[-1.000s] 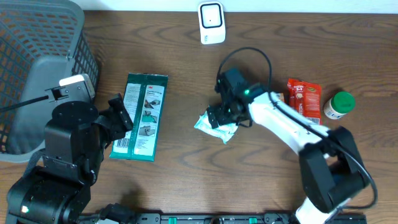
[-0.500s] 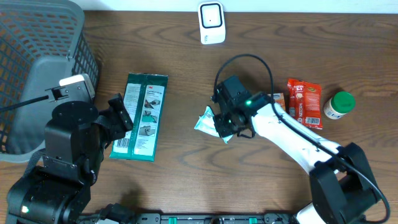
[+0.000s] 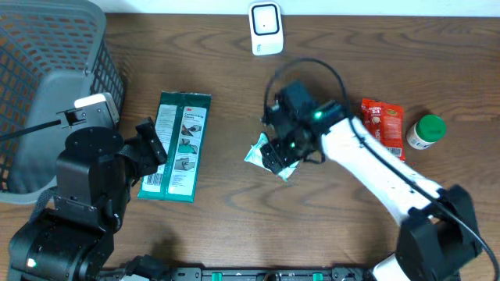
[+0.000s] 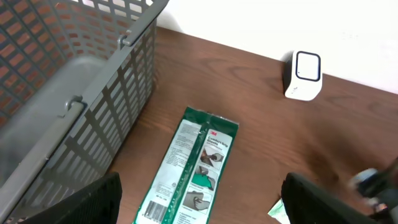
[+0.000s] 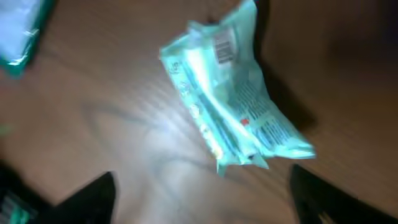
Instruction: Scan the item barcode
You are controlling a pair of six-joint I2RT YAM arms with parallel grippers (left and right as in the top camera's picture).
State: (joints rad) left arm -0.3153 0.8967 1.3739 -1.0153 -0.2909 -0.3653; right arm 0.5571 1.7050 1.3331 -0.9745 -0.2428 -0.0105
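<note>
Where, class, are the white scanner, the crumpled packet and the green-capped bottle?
white scanner (image 3: 266,28), overhead view, front face.
crumpled packet (image 5: 236,106), right wrist view, printed middle.
green-capped bottle (image 3: 430,126), overhead view, green cap.

Bright, even light, soft shadows. R wrist pic motion-blurred, packet (image 5: 233,106) soft; table (image 5: 146,130) glare toward 8 o'clock

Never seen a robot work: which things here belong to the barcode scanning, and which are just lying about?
In the job: crumpled pale packet, white scanner.
Just lying about, likely: flat green pack, red packet, green-capped bottle, grey basket.
</note>
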